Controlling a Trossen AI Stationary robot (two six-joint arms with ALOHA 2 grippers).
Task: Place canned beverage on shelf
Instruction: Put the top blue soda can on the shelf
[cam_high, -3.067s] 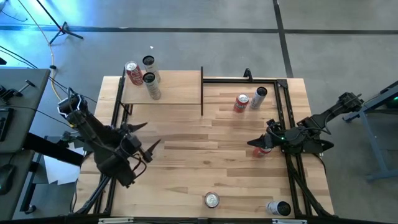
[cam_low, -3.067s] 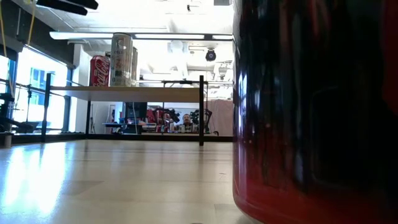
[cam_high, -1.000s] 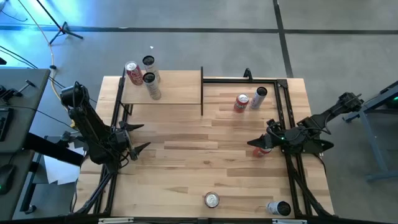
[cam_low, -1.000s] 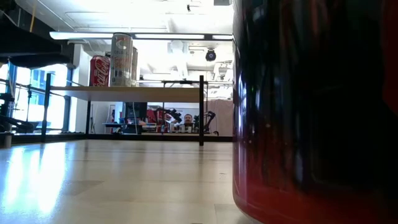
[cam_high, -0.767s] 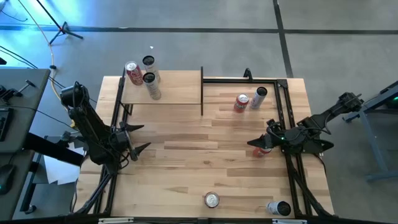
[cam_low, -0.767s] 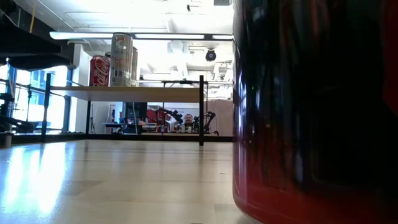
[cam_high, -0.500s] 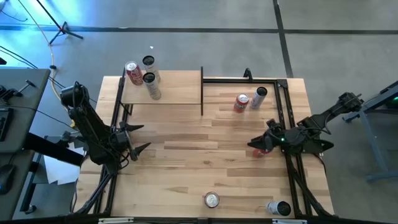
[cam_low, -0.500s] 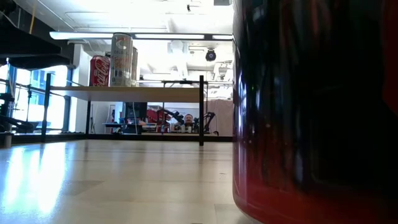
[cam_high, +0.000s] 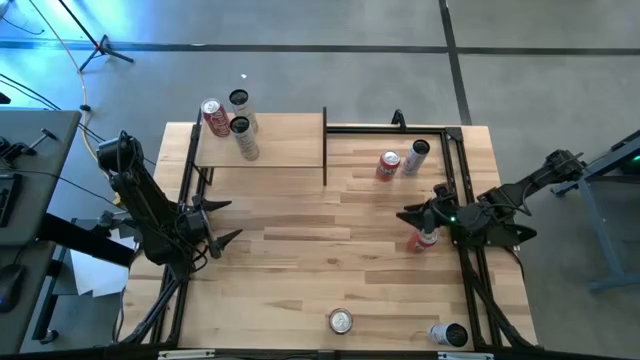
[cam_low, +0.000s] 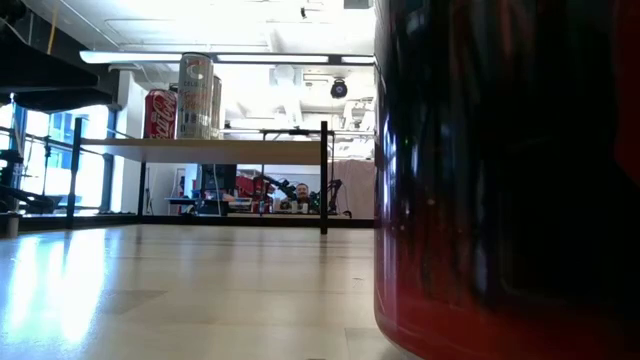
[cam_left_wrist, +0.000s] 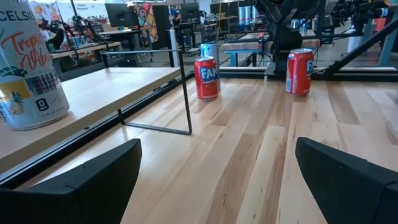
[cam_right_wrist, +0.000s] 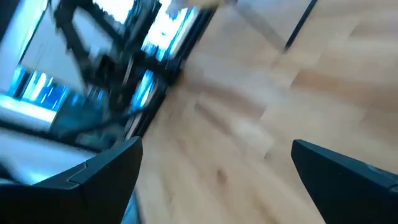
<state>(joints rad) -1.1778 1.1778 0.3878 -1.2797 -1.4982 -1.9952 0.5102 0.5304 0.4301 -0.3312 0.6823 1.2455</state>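
The shelf (cam_high: 270, 140), a pale board with black posts, stands at the table's far left and carries three cans (cam_high: 240, 128); the low view shows all of them (cam_low: 185, 97), one partly hidden. A red can (cam_high: 425, 240) stands upright on the tabletop at the right, also in the left wrist view (cam_left_wrist: 300, 70). My right gripper (cam_high: 410, 218) hovers open just above and beside it, nothing between its fingers (cam_right_wrist: 217, 168). My left gripper (cam_high: 228, 220) waits open at the left edge, pointing level across the table (cam_left_wrist: 217, 180).
A red can (cam_high: 388, 165) and a dark-topped can (cam_high: 417, 155) stand at the far right. Two more cans (cam_high: 341, 321) (cam_high: 448, 334) sit at the near edge; one fills the low view's right (cam_low: 500, 180). A black frame (cam_high: 455, 180) runs along the right side.
My right gripper has rolled about its own line and its fingertips have shifted a little toward the far edge, uncovering the red can below it, which stays standing where it was.
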